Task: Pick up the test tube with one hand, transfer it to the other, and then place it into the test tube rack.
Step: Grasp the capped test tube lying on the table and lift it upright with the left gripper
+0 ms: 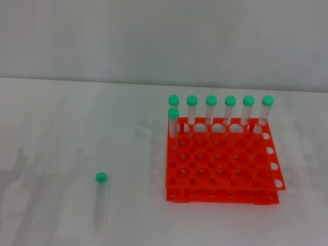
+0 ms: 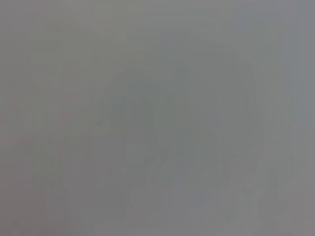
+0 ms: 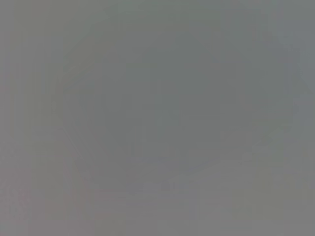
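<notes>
A green-capped test tube (image 1: 100,197) lies alone on the pale table (image 1: 61,128), well apart from the orange-red test tube rack (image 1: 221,166) on its right, nothing between them. 7 identical capped tubes (image 1: 230,110) stand upright in the rack's far holes. Neither pincer is in view.

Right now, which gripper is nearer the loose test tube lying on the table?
Cannot tell: neither gripper is in any view. The loose test tube lies on the robot's left, apart from the rack, so the left arm is probably better placed.
</notes>
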You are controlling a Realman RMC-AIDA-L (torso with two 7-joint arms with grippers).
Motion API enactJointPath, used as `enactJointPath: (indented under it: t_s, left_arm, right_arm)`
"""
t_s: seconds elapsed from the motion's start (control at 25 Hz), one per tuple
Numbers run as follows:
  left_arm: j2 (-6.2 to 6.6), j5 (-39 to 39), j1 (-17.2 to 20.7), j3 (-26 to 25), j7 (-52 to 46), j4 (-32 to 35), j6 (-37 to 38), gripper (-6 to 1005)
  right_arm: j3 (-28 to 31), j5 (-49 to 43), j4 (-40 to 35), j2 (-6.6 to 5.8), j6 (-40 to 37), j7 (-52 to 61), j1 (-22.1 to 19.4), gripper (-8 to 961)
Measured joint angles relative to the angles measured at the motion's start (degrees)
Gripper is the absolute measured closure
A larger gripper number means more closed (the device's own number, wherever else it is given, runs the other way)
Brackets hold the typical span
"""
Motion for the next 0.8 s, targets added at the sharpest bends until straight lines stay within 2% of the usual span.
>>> enactJointPath:
  t_s: [0.2, 0.24, 0.32, 0.44, 0.52, 0.64, 0.8]
  left_arm:
    - [0.67, 0.17, -0.24, 0.21, -12.93, 0.27, -0.95, 120]
    - [1.36, 1.14, -0.27, 0.48, -17.67, 0.79, -0.98, 121]
    - [1.75, 1.92, -0.31, 0.61, -20.06, 1.14, -0.99, 122]
    - [4.47, 5.95, -0.38, 0.68, -29.47, 2.41, -1.75, 123]
    - [7.07, 9.78, -0.43, 0.68, -35.99, 3.36, -2.95, 124]
    - [11.63, 18.42, -0.69, 0.7, -45.96, 6.27, -5.4, 125]
    - [17.83, 34.22, -1.08, 0.54, -63.72, 13.78, -10.95, 127]
  right_arm:
    - [-0.07, -0.06, 0.15, -0.07, 0.02, -0.03, -0.26, 81]
    - [-0.15, -0.07, 0.33, -0.11, 0.04, -0.04, -0.31, 81]
    - [-0.19, -0.09, 0.41, -0.13, 0.06, -0.07, -0.39, 81]
    - [-0.59, -0.14, 0.57, -0.15, 0.09, -0.16, -0.56, 81]
    - [-2.57, -0.19, 0.67, -0.11, 0.13, -0.22, -0.69, 82]
    - [-4.81, -0.22, 0.65, -0.06, -0.02, -0.24, -1.16, 82]
    - [-6.11, -0.23, 0.66, -0.04, 0.0, -0.25, -1.32, 82]
